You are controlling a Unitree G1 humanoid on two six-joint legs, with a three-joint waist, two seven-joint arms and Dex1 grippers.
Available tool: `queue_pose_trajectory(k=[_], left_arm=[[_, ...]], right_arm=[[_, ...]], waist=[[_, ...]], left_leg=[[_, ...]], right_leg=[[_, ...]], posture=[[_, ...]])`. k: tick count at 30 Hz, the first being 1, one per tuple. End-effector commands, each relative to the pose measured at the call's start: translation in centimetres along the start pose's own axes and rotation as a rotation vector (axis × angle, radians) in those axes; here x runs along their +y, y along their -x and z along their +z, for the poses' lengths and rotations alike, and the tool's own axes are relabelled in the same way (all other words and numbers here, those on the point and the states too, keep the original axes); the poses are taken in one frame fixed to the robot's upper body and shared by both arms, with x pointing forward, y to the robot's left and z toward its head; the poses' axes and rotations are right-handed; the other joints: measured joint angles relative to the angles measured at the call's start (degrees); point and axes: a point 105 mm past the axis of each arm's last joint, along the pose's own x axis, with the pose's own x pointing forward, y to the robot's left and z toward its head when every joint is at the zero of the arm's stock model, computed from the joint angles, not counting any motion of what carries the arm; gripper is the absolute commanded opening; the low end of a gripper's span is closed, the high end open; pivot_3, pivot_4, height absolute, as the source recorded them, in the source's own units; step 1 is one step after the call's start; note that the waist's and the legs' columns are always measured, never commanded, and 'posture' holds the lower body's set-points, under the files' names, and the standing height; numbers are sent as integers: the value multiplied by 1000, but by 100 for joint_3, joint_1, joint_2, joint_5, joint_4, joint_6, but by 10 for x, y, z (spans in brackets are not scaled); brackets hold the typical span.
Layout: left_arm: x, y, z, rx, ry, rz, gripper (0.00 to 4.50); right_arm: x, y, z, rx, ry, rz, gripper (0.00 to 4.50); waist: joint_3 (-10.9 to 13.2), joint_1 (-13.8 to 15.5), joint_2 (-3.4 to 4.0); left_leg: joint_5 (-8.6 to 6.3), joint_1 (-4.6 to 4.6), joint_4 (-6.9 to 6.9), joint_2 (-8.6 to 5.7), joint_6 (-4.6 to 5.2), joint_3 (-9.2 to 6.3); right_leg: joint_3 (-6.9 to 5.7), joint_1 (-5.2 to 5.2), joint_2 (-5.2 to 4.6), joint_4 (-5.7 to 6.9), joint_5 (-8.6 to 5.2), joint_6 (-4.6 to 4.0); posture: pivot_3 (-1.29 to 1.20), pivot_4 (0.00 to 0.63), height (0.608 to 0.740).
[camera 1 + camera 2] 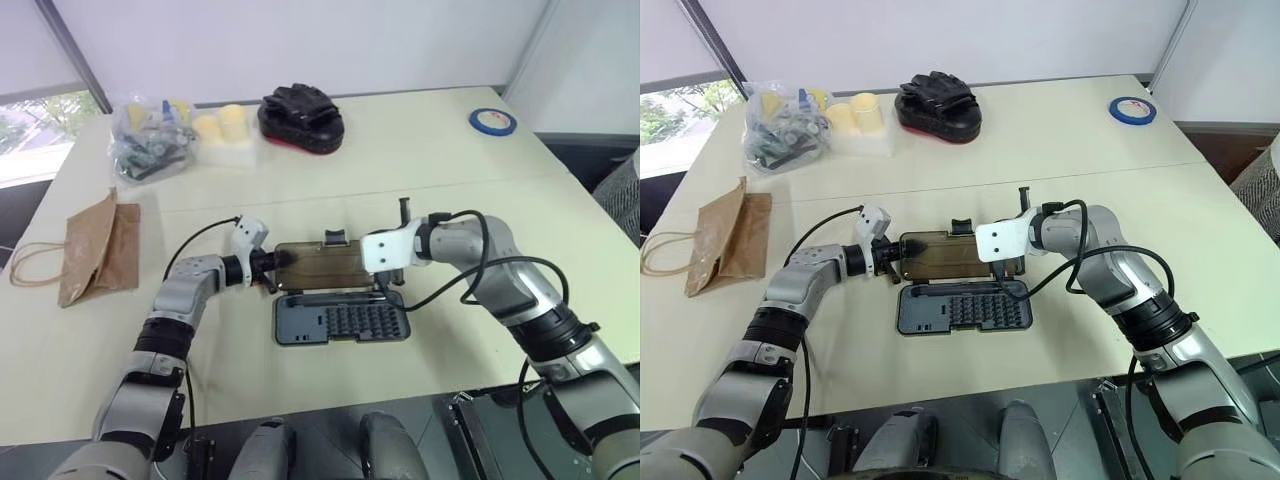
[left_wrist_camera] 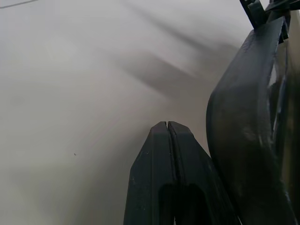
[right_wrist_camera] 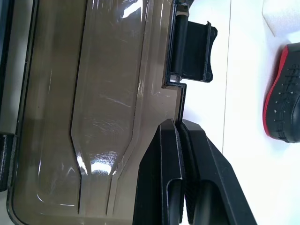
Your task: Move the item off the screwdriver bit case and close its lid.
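Both pairs of jaws are pressed together, pinching nothing. Left gripper (image 1: 272,265) sits at the left end of the lid (image 1: 320,262); right gripper (image 3: 180,140) has its shut fingertips at the lid's far edge, beside the latch tab (image 3: 190,51).

Screwdriver bit case (image 1: 340,318): a flat rectangular box lying open near the front middle of the table (image 1: 560,220). Its dark grey base holds rows of small bits on the right part, with an open slot on the left. Its lid, a see-through smoky brown panel with a raised centre section, stands open behind the base, joined along the hinge.

Paper bag (image 1: 98,247): small, flat, creased and brown, lying on the table well to the left of the case and apart from it, thin tan loop handles (image 1: 28,262) trailing toward the table's left edge.

Far left corner: clear plastic bag (image 1: 150,138) packed with small mixed parts, dark and coloured. Beside it stand yellow cups (image 1: 224,124) on a white block; further right, a black padded thing (image 1: 300,117) with a red rim; far right, a roll of blue tape (image 1: 492,121).
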Motion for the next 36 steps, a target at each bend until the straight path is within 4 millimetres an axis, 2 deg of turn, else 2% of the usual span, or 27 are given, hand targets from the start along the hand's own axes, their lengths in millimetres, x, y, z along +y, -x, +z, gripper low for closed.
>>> queue_pose_trajectory(k=[1,5,7,13,18,28,32,36], left_arm=[[-4,-3,17,-38,-53,-29,0],[-5,-3,17,-40,-53,-33,0],[-6,-4,20,-52,-54,-41,0],[-12,-3,34,-88,-69,-79,0],[-22,7,43,-97,-74,-154,0],[-61,40,35,29,-94,-385,0],[-75,49,21,111,-97,-464,0],[-77,53,1,193,-120,-491,0]], right_arm=[[-12,13,1,9,22,-49,932],[-16,18,-1,29,-12,-48,2953],[-22,35,1,28,-124,-28,3927],[-53,89,6,-20,-398,-75,3927],[-55,114,-5,16,-496,-113,3927],[-45,128,-30,122,-574,-179,3927],[-45,127,-31,113,-607,-200,3927],[-47,123,-29,81,-662,-228,3927]], waist=[[0,1,0],[0,0,0],[1,6,1],[3,16,1],[3,17,0],[4,15,1],[4,12,2],[5,17,3]], left_leg=[[0,0,0,0,0,0],[0,0,0,0,0,0],[0,-1,0,0,0,-1],[0,-9,5,0,1,-14],[-2,-9,2,1,3,-15],[-2,-6,-2,4,3,-12],[-2,-7,-1,4,4,-11],[-2,-6,-1,4,4,-11]], right_leg=[[0,0,0,0,0,0],[0,0,0,0,0,0],[0,0,0,0,0,0],[-3,0,0,-1,0,0],[-5,0,-1,-2,0,0],[-1,-3,-1,0,0,0],[3,-3,-1,-1,0,0],[2,-3,-1,-1,0,0]], posture=[[0,150,740],[0,150,740],[0,150,740],[0,150,740],[0,150,740],[0,150,740],[0,150,740],[0,150,740]])
